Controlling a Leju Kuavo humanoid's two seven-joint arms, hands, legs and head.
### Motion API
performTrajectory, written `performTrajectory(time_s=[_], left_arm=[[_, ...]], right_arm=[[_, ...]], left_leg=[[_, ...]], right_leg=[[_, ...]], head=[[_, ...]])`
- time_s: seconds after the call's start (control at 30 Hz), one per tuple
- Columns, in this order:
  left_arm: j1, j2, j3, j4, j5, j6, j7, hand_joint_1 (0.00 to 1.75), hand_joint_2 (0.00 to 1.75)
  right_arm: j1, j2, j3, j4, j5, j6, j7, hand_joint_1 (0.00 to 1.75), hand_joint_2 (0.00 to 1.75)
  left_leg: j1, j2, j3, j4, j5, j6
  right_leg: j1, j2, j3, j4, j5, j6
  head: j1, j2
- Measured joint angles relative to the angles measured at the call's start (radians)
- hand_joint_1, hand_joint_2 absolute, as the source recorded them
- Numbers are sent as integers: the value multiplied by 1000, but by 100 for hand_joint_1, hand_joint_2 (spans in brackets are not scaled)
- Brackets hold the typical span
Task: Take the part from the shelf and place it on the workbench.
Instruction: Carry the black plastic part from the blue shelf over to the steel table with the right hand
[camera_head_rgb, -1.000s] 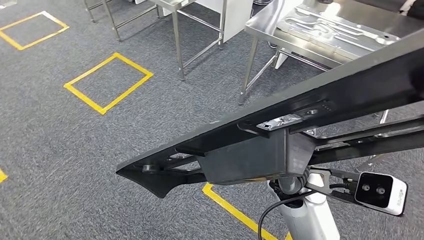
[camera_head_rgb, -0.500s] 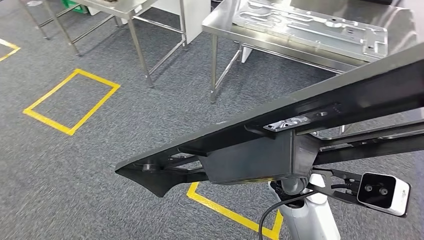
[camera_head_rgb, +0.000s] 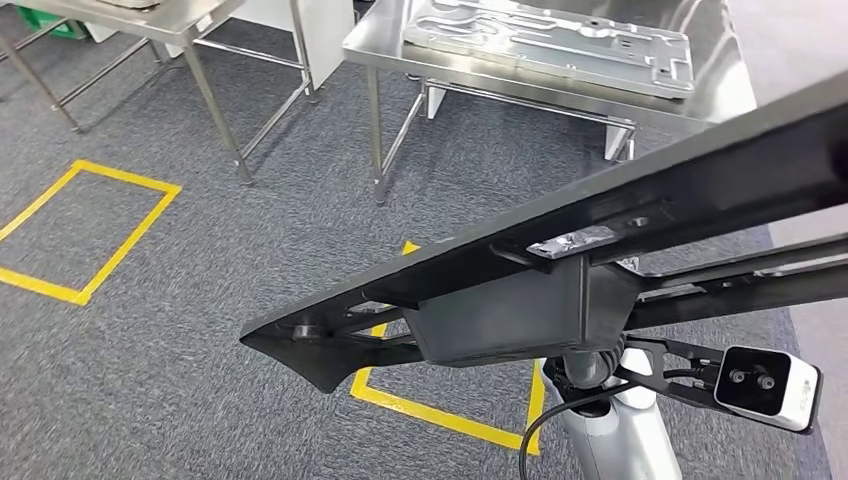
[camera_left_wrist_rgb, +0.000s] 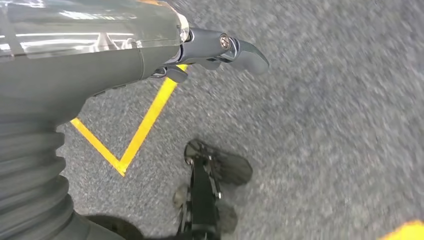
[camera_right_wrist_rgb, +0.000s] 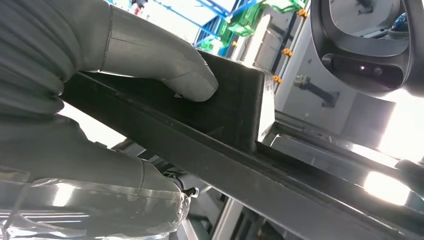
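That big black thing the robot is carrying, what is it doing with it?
The robot is carrying a long black frame-shaped part across the grey carpet floor. Its right robot hand grips the part, thumb pressed on the part's flat side. The left robot hand hangs over the floor holding nothing. Ahead stands a shiny steel workbench with a flat silver metal plate on it. The part is not set down yet.
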Motion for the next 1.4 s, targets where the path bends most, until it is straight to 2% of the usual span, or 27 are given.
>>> performTrajectory(time_s=[0.07,0.13,0.17,0.23,0.3,0.33,0.37,0.4,0.43,0.47,0.53,0.57,0.63,0.67,0.73,0.8,0.87,0.9,0.93,1.0,1.03,1.1,1.23,1.27,1.33,1.37,1.4], left_arm=[[0,-1,0,0,0,-1,-2,0,175],[-2,-1,0,0,0,-2,-4,0,175],[-4,-1,0,0,0,-3,-5,0,175],[-6,-1,0,0,0,-5,-6,0,175],[-2,0,0,0,-1,-6,-7,0,175],[1,0,0,0,-2,-6,-7,0,175],[3,0,0,0,-2,-6,-8,0,175],[4,0,0,0,-3,-6,-8,0,175],[4,0,0,0,-4,-6,-8,0,175],[3,1,0,0,-4,-6,-9,0,175],[2,2,0,0,-4,-6,-10,0,175],[2,2,0,0,-4,-6,-10,0,175],[1,3,0,0,-4,-5,-11,0,175],[-1,1,0,0,-4,-5,-11,0,175],[-4,0,0,0,-6,-5,-11,0,175],[-3,0,0,0,-9,-11,-10,0,175],[0,0,0,0,-11,-18,-9,0,175],[0,0,0,0,-11,-21,-8,0,175],[0,0,0,0,-11,-23,-8,0,175],[-2,0,0,0,-12,-27,-9,0,175],[-2,0,0,0,-12,-30,-10,0,175],[-3,0,0,0,-12,-33,-13,0,175],[-5,2,0,0,-15,-36,-19,0,175],[-6,3,0,0,-16,-37,-20,0,175],[-3,4,0,0,-18,-37,-21,0,175],[0,4,0,0,-19,-37,-22,0,175],[3,4,0,0,-19,-37,-22,0,175]], right_arm=[[0,0,-1,-1,0,2,0,175,175],[3,0,-3,-2,1,2,0,175,175],[4,0,-4,-3,2,2,0,175,175],[6,1,-5,-5,3,2,0,175,175],[7,3,-5,-6,5,2,0,175,175],[8,4,-5,-5,7,2,0,175,175],[9,5,-5,-3,10,1,0,175,175],[10,5,-5,-2,13,0,0,175,175],[10,5,-5,-1,15,0,0,175,175],[10,6,-5,-1,17,-1,0,175,175],[9,8,-5,0,17,-2,0,175,175],[9,9,-5,0,17,-2,0,175,175],[8,10,-6,1,18,-2,0,175,175],[9,10,-6,1,18,-2,0,175,175],[5,10,-7,0,22,-4,0,175,175],[0,10,-7,0,32,-11,0,175,175],[-1,10,-8,0,39,-19,0,175,175],[-1,10,-9,0,41,-22,0,175,175],[-2,10,-9,-1,43,-23,0,175,175],[-5,10,-9,-3,46,-24,0,175,175],[-6,10,-9,-5,47,-24,0,175,175],[-8,10,-10,-9,49,-25,0,175,175],[-9,12,-10,-17,49,-27,0,175,175],[-10,13,-11,-20,49,-27,-1,175,175],[-9,15,-11,-22,50,-27,0,175,175],[-7,16,-11,-21,51,-27,0,175,175],[-5,16,-11,-21,51,-27,0,175,175]], left_leg=[[-5,19,6,1,-7,-11],[-7,41,13,-2,-11,-22],[-5,37,15,1,-17,-28],[0,-10,-3,56,-56,-38],[2,-64,-65,190,-122,-43],[3,-73,-98,255,-145,-44],[2,-76,-119,289,-147,-44],[2,-77,-123,288,-132,-43],[2,-80,-107,242,-97,-40],[3,-93,-79,170,-54,-37],[3,-132,-26,45,-4,-27],[3,-146,-14,15,3,-22],[0,-140,-10,5,1,-13],[1,-131,-8,2,4,-7],[5,-115,-3,-6,8,6],[4,-100,-1,-8,8,14],[3,-86,-1,-8,6,15],[3,-81,-1,-7,4,14],[3,-77,1,-7,1,12],[3,-72,9,-7,-7,5],[1,-71,12,-6,-12,0],[-1,-68,17,-7,-21,-12],[1,-60,20,18,-44,-33],[2,-64,-1,65,-62,-36],[3,-73,-87,210,-103,-39],[3,-75,-132,270,-111,-40],[3,-76,-164,298,-98,-40]], right_leg=[[10,-27,37,-74,17,-11],[12,-4,35,-81,17,-20],[9,9,36,-85,19,-25],[3,32,41,-92,24,-36],[1,57,42,-93,25,-43],[2,71,42,-93,25,-44],[3,86,42,-92,25,-44],[4,101,43,-91,25,-44],[4,115,45,-89,24,-43],[4,129,46,-87,23,-41],[4,154,45,-82,20,-34],[3,164,41,-81,20,-29],[-1,184,36,-81,23,-17],[-1,182,35,-80,22,-11],[3,136,17,-40,-5,-1],[1,77,-39,76,-67,7],[-6,61,-98,193,-108,14],[-9,59,-105,206,-102,15],[-11,56,-91,178,-77,16],[-12,46,-18,39,-11,13],[-10,40,15,-25,7,8],[-3,34,44,-80,7,-4],[-4,45,70,-97,-4,-30],[-7,46,83,-102,-8,-36],[-4,49,102,-103,-23,-45],[-3,53,113,-103,-32,-46],[-2,57,125,-103,-42,-46]], head=[[0,0],[0,0],[0,0],[0,0],[0,0],[0,0],[0,0],[0,0],[0,0],[0,0],[0,0],[0,0],[0,0],[0,0],[0,0],[0,0],[0,0],[0,0],[0,0],[0,0],[0,0],[0,0],[-1,0],[-1,0],[-1,0],[-1,0],[-1,0]])
